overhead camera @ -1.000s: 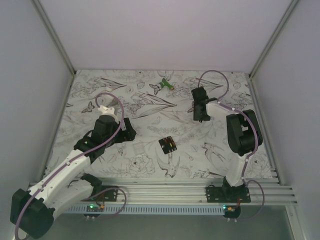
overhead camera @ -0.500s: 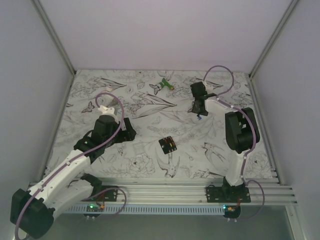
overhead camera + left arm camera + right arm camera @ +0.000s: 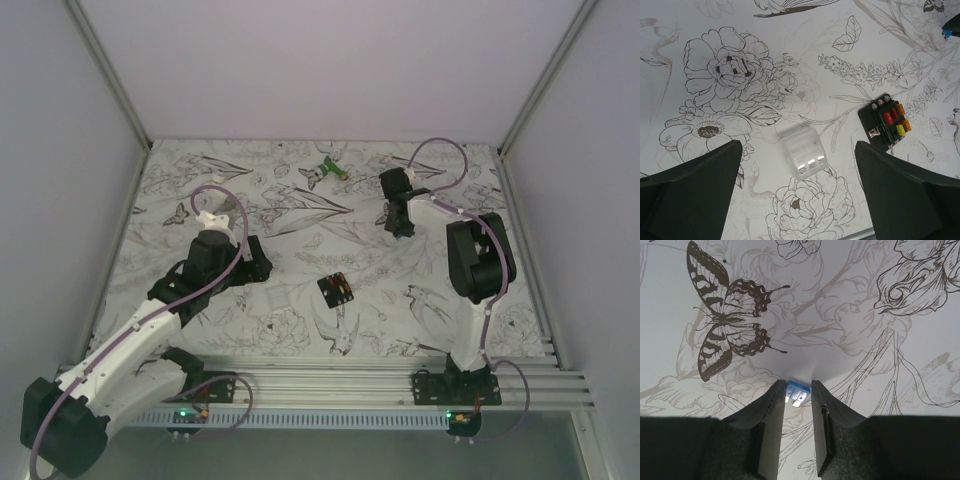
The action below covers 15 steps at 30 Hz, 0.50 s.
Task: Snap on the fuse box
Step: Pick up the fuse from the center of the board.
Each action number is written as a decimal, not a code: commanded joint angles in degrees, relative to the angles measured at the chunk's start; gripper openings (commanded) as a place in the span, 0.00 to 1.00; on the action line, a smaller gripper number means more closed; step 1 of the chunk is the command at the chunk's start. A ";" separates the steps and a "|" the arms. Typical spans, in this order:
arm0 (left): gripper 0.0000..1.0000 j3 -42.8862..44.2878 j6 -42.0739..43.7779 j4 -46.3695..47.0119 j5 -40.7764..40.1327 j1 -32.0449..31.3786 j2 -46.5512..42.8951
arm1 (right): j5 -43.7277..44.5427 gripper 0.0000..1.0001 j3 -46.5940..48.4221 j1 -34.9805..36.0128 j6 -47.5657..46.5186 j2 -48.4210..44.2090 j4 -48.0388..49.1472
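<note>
1. Black plastic, the fuse box (image 3: pixel 336 290) lies flat near the middle of the flower-printed table (image 3: pixel 280 335), between the two arms and touched by neither.
2. Left gripper (image 3: pixel 797 146) is spread wide above a clear plastic cover (image 3: pixel 801 152), which lies near the fuse box but apart from it.
3. Right gripper (image 3: pixel 798 385) pinches a tiny blue fuse (image 3: pixel 796 390) at its fingertips, well apart from the fuse box, over the table's far right.
4. A green-and-white tool (image 3: pixel 328 170) rests by the far edge.

The fuse box (image 3: pixel 886 121) is black, dotted red, yellow and orange. The cover (image 3: pixel 801 152) left of it is translucent white. The mat (image 3: pixel 805 40) is white with grey-lined flowers. My right fingers (image 3: pixel 771 440) are black; their fuse (image 3: pixel 796 391) is blue.
</note>
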 commanded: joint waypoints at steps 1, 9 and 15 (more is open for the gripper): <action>1.00 -0.77 -0.43 -0.89 0.43 0.37 -0.20 | -1.27 0.32 0.75 -0.15 1.18 1.37 -0.65; 1.00 -0.78 -0.42 -0.93 0.60 0.37 -0.24 | -4.50 0.32 0.54 2.49 -4.47 0.81 -0.41; 1.00 -0.78 -0.44 -0.89 0.56 0.37 -0.69 | -3.84 0.34 -2.66 3.02 -7.26 -0.74 -2.04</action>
